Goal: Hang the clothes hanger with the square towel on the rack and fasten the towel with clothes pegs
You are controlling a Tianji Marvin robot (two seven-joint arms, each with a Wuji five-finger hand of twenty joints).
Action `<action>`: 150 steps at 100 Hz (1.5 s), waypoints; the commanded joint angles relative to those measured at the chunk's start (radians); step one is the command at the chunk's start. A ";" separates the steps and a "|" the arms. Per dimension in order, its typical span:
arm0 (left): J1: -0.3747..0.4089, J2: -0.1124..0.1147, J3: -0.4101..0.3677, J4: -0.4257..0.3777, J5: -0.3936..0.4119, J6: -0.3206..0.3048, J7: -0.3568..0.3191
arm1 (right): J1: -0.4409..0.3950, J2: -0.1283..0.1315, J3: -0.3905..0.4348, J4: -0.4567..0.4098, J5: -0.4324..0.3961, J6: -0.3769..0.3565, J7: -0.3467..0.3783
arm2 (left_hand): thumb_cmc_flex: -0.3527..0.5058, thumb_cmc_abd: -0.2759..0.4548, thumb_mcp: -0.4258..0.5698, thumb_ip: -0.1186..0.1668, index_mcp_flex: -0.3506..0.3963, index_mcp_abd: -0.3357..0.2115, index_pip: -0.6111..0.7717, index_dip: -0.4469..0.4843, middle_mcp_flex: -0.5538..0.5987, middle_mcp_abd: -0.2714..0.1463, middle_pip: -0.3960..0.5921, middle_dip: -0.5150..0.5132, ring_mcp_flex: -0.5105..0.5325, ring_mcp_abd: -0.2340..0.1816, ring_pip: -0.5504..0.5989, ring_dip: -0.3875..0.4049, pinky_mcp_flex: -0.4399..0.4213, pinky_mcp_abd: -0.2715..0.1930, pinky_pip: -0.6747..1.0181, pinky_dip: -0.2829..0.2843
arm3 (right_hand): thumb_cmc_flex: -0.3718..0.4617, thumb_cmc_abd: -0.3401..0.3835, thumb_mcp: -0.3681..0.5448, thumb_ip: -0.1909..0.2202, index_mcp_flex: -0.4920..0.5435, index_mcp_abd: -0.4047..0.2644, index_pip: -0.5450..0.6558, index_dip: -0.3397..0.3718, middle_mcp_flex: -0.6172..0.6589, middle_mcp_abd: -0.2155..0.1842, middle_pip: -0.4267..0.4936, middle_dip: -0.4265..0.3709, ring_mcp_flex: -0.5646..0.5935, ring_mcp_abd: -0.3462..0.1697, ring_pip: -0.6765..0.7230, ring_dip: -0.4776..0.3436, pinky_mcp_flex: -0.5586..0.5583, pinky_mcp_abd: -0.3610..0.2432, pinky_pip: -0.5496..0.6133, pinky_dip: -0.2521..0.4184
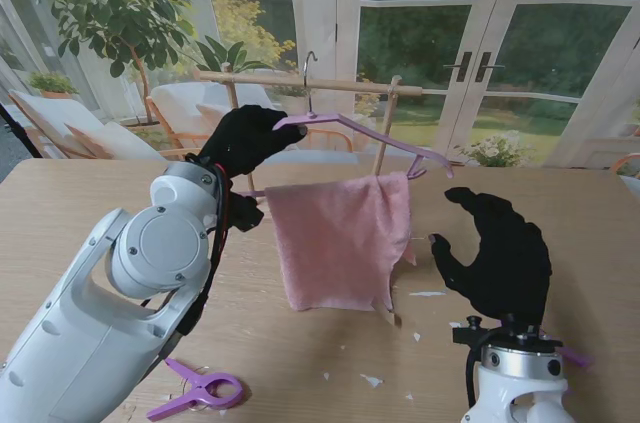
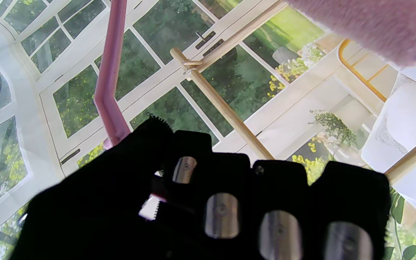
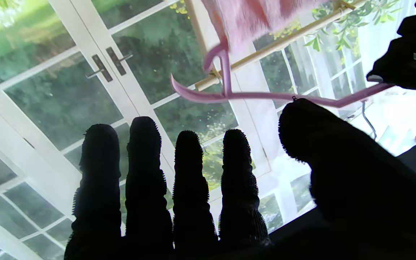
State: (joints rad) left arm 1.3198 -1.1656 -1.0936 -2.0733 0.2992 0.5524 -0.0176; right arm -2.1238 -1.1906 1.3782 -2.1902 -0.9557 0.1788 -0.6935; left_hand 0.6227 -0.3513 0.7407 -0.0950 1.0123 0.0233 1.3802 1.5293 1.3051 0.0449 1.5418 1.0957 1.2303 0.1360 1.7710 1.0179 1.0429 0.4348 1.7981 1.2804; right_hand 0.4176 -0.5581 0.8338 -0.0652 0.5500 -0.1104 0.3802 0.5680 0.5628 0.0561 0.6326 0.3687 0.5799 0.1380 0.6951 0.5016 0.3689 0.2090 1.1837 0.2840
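Note:
A pink plastic hanger (image 1: 365, 135) is held up in the air in front of the wooden rack (image 1: 320, 84), tilted, with its metal hook (image 1: 308, 68) near the rack's top bar. My left hand (image 1: 243, 139) is shut on the hanger's left end. A pink square towel (image 1: 340, 238) hangs over the hanger's lower bar. My right hand (image 1: 497, 253) is open, fingers spread, to the right of the towel and apart from it. A purple clothes peg (image 1: 197, 390) lies on the table near me on the left. The hanger arm (image 2: 110, 72) and rack pole (image 2: 226, 108) show in the left wrist view.
The wooden table (image 1: 90, 193) carries small white scraps (image 1: 372, 380) near me. Glass doors (image 1: 480, 33), a potted tree (image 1: 110, 3) and garden chairs (image 1: 70, 128) stand behind the rack. Another purple peg (image 1: 572, 355) peeks out beside my right wrist.

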 commanded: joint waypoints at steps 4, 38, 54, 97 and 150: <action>-0.007 -0.002 0.009 0.008 -0.006 -0.008 -0.019 | 0.005 0.016 0.030 -0.080 -0.016 0.001 0.104 | -0.027 0.043 0.004 0.031 0.063 0.057 0.057 0.041 0.033 -0.085 0.076 -0.002 0.036 -0.077 0.137 0.020 0.030 0.013 0.296 0.044 | -0.019 -0.017 0.006 0.027 -0.004 -0.015 -0.035 -0.033 0.011 -0.003 -0.086 -0.059 -0.058 -0.021 -0.122 -0.070 -0.053 0.001 -0.146 0.390; 0.000 0.003 0.027 0.004 -0.029 -0.070 -0.034 | 0.175 0.064 0.063 -0.169 -0.051 0.068 0.526 | -0.043 0.026 0.030 0.036 0.075 0.049 0.058 0.041 0.033 -0.089 0.076 -0.001 0.036 -0.080 0.138 0.020 0.029 0.016 0.296 0.047 | -0.068 0.000 -0.064 0.014 -0.142 0.080 -0.130 -0.091 -0.133 -0.022 -0.240 -0.128 -0.242 -0.134 -0.400 -0.267 -0.234 -0.157 -0.610 0.134; 0.003 0.009 0.032 -0.009 -0.027 -0.080 -0.053 | 0.256 0.073 0.027 -0.160 -0.062 0.118 0.608 | -0.045 0.026 0.030 0.035 0.075 0.049 0.058 0.041 0.033 -0.091 0.075 -0.001 0.036 -0.083 0.137 0.020 0.031 0.008 0.296 0.045 | -0.067 0.004 -0.084 0.015 -0.148 0.129 -0.136 -0.094 -0.146 -0.029 -0.242 -0.130 -0.260 -0.151 -0.428 -0.285 -0.258 -0.195 -0.699 0.085; 0.000 0.005 0.053 -0.018 -0.056 -0.084 -0.052 | 0.408 0.077 -0.081 -0.065 0.040 0.217 0.687 | -0.045 0.028 0.028 0.034 0.073 0.045 0.058 0.041 0.033 -0.091 0.075 0.000 0.036 -0.082 0.137 0.019 0.031 0.008 0.296 0.043 | -0.010 0.074 -0.073 0.024 0.111 0.120 0.056 -0.039 0.212 0.000 -0.098 -0.063 0.092 -0.039 -0.187 -0.153 -0.012 -0.001 -0.364 0.239; 0.017 0.007 0.051 -0.040 -0.026 -0.057 -0.049 | 0.472 0.051 -0.158 -0.038 0.098 0.279 0.570 | -0.001 0.004 -0.050 -0.015 -0.195 0.066 -0.144 -0.073 -0.122 0.092 -0.311 0.028 -0.006 0.209 -0.221 0.021 -0.008 0.186 0.151 -0.349 | -0.112 0.311 -0.062 0.163 0.770 -0.137 0.902 0.764 0.880 -0.156 0.855 0.714 0.728 -0.173 1.153 0.619 0.876 -0.236 0.910 0.807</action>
State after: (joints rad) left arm 1.3240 -1.1535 -1.0378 -2.0941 0.2742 0.4923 -0.0612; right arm -1.6584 -1.1225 1.2312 -2.2268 -0.8628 0.4330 -0.1202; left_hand 0.6013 -0.3509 0.7347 -0.0864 0.9119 0.0562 1.2936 1.4887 1.2490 0.0909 1.3404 1.1193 1.2323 0.2430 1.6728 0.9813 1.0429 0.5183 1.7990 1.0211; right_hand 0.3408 -0.3184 0.7678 0.0164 1.2567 -0.2244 1.2402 1.2899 1.3554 -0.0772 1.3968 1.0478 1.3047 0.0116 1.7061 0.9973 1.1487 0.1530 1.8799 0.2808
